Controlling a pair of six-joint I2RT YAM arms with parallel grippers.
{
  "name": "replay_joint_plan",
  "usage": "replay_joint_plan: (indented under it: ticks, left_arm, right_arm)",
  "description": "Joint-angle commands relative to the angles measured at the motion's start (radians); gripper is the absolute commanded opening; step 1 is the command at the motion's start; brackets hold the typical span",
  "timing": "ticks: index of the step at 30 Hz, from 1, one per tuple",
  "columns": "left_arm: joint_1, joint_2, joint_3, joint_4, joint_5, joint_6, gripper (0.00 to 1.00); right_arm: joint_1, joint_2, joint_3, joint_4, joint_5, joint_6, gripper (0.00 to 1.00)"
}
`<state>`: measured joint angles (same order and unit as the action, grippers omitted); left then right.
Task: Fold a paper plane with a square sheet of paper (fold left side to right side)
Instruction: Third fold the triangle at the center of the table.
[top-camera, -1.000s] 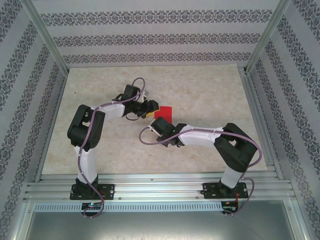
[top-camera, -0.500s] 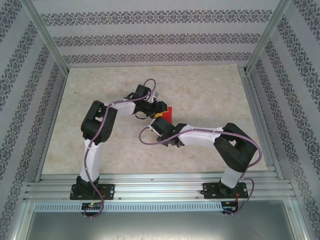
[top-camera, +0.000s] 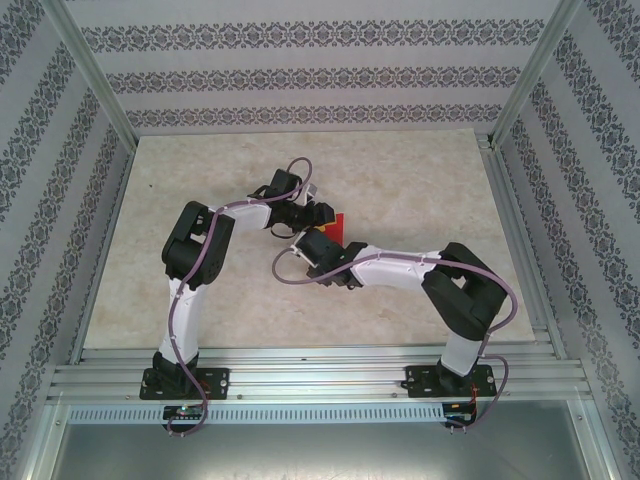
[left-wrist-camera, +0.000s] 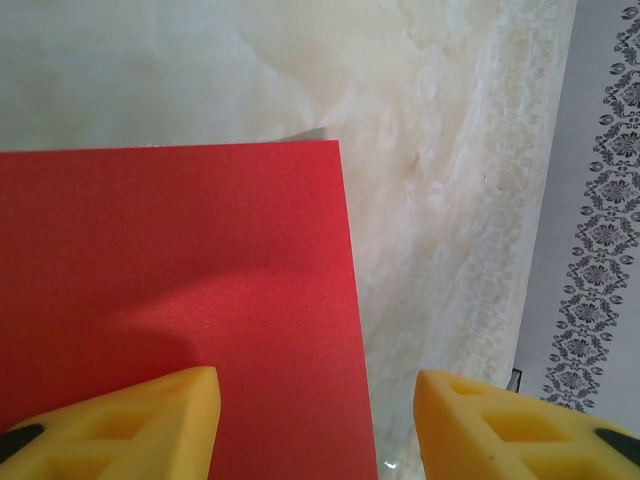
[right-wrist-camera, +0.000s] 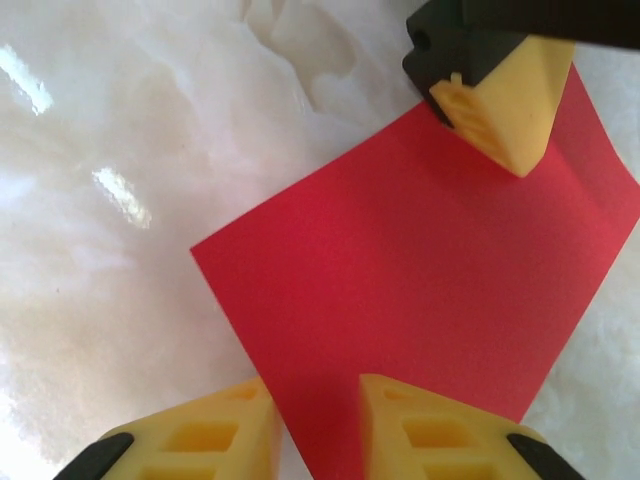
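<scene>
The red sheet of paper (left-wrist-camera: 180, 270) lies flat on the marble table, and from above only a sliver of it (top-camera: 341, 222) peeks out between the two wrists. My left gripper (top-camera: 322, 213) hovers open over its right edge (left-wrist-camera: 315, 425), one yellow finger (left-wrist-camera: 140, 420) above the paper and the other above bare table. My right gripper (top-camera: 322, 236) is open too (right-wrist-camera: 318, 435), its jaws straddling the near edge of the sheet (right-wrist-camera: 420, 260). One left fingertip (right-wrist-camera: 500, 100) shows at the sheet's far side in the right wrist view.
The marble tabletop (top-camera: 420, 180) stretches on all sides of the sheet. Aluminium rails (top-camera: 512, 230) border it, with patterned walls (top-camera: 300, 80) behind. Purple cables (top-camera: 290, 275) loop off both wrists. The arm bases stand at the near edge.
The left arm has swung right and forward, now covering most of the sheet. The right gripper's jaws have parted from shut, and its wrist has shifted slightly left.
</scene>
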<state>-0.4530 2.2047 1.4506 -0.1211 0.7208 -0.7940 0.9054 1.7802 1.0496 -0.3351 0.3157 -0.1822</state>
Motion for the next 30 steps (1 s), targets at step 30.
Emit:
replay_joint_plan:
  ticks: [30]
  left_arm:
    - [-0.011,0.084,0.035,-0.085,-0.04,0.042,0.53]
  right_arm:
    - [-0.226,-0.024,-0.017,0.041,-0.515,0.235,0.0]
